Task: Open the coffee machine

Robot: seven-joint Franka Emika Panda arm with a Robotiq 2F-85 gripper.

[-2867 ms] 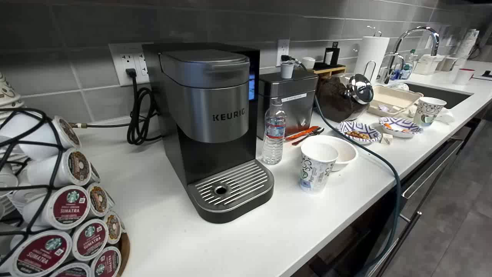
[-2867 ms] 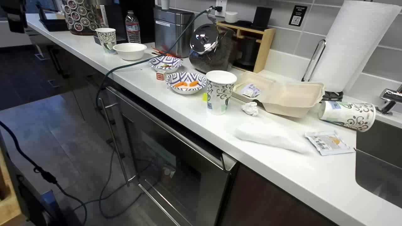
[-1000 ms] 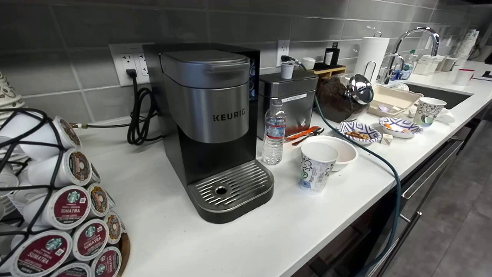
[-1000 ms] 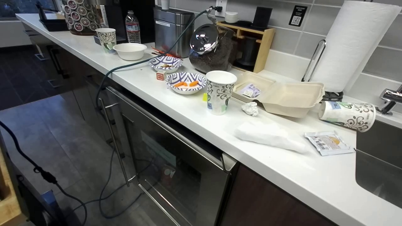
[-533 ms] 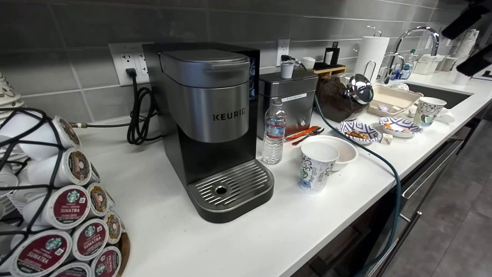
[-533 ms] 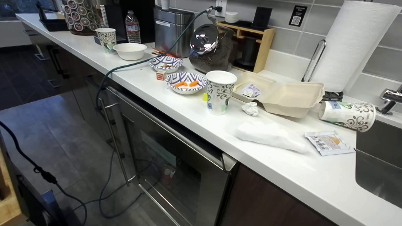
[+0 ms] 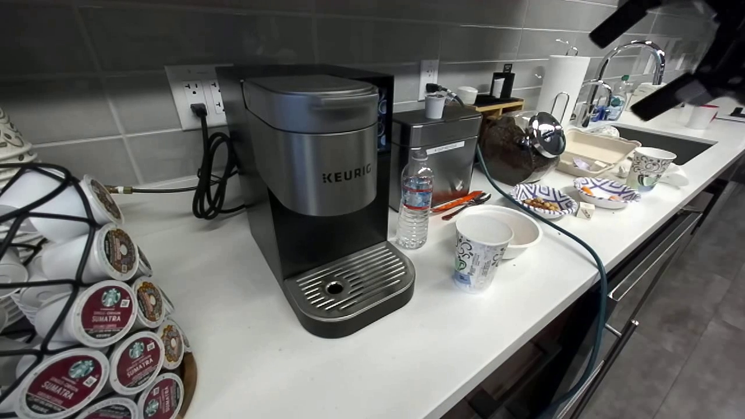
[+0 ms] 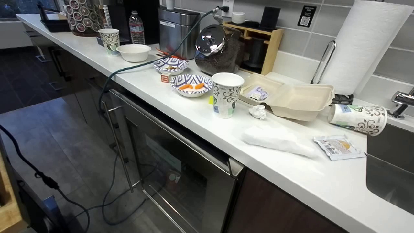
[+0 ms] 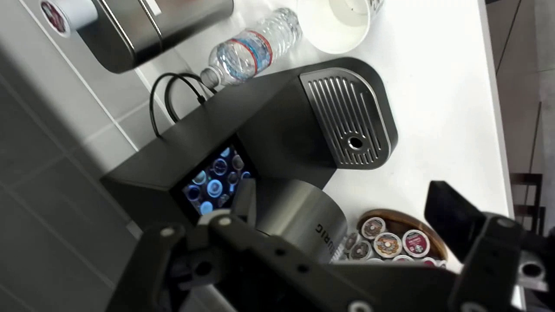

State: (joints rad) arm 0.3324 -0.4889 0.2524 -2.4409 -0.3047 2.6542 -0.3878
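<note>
The dark grey and black Keurig coffee machine (image 7: 326, 171) stands upright on the white counter. Its rounded top lid (image 7: 314, 99) is closed, and its slotted metal drip tray (image 7: 355, 279) juts out at the front. In an exterior view my gripper (image 7: 620, 73) is open and empty at the upper right, in the air well apart from the machine. In the wrist view the machine (image 9: 299, 212) appears tilted, with its lit screen (image 9: 219, 173) showing behind one finger. There the open gripper (image 9: 342, 186) has nothing between its fingers, and the lid is hidden behind the gripper's parts.
A clear water bottle (image 7: 414, 203) stands close beside the machine, with a paper cup (image 7: 480, 250) and white bowl (image 7: 527, 230) near it. A pod holder (image 7: 75, 291) stands on the machine's other side. A metal box (image 7: 436, 157) and a dark cord (image 7: 582, 250) lie farther along.
My open gripper has come into an exterior view at the upper right and moved left, toward the machine. The machine and its closed lid have not moved.
</note>
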